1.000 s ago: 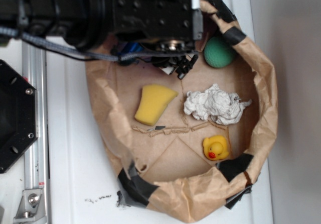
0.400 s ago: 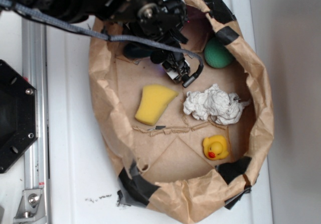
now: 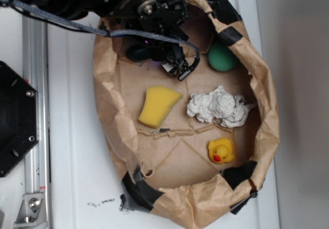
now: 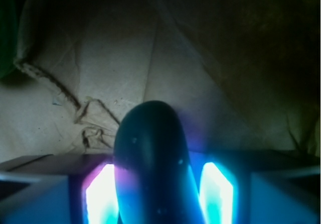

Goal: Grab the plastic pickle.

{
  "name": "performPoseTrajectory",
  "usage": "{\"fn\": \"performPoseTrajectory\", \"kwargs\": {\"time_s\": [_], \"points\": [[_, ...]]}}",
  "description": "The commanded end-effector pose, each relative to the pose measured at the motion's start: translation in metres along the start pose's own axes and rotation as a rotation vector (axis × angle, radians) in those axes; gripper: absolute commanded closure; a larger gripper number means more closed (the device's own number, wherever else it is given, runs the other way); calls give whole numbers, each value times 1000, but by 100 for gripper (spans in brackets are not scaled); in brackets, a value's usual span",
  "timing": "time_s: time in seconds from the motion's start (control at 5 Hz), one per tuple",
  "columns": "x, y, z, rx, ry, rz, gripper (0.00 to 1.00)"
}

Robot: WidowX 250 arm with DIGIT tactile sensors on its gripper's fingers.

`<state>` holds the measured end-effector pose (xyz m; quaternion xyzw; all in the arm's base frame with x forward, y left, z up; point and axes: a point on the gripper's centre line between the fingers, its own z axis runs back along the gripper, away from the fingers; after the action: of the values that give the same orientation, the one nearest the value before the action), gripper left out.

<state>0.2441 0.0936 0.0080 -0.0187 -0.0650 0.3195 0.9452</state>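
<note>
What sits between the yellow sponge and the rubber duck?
Only bare brown paper with a frayed seam separates the sponge from the duck, seen in the exterior view.

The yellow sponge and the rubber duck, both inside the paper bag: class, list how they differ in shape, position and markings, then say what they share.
Shape: the yellow sponge is a flat, curved wedge; the rubber duck is rounded, with a head and body.
Position: the sponge lies left of the crumpled paper, while the duck sits below it, nearer the bag's taped edge.
Markings: the sponge is plain; the duck has a red beak.
Both are yellow and rest untouched on the paper bag floor.
</note>
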Motion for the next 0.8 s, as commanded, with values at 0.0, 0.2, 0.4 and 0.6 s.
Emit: {"fn": "performPoseTrajectory", "kwargs": {"time_s": [0.0, 0.2, 0.4, 0.6], "points": [[1, 2, 5, 46, 32, -71, 100], [2, -13, 39, 38, -50, -196, 100], [-8, -57, 88, -23, -72, -360, 100], [-13, -70, 138, -163, -65, -487, 100]]}}
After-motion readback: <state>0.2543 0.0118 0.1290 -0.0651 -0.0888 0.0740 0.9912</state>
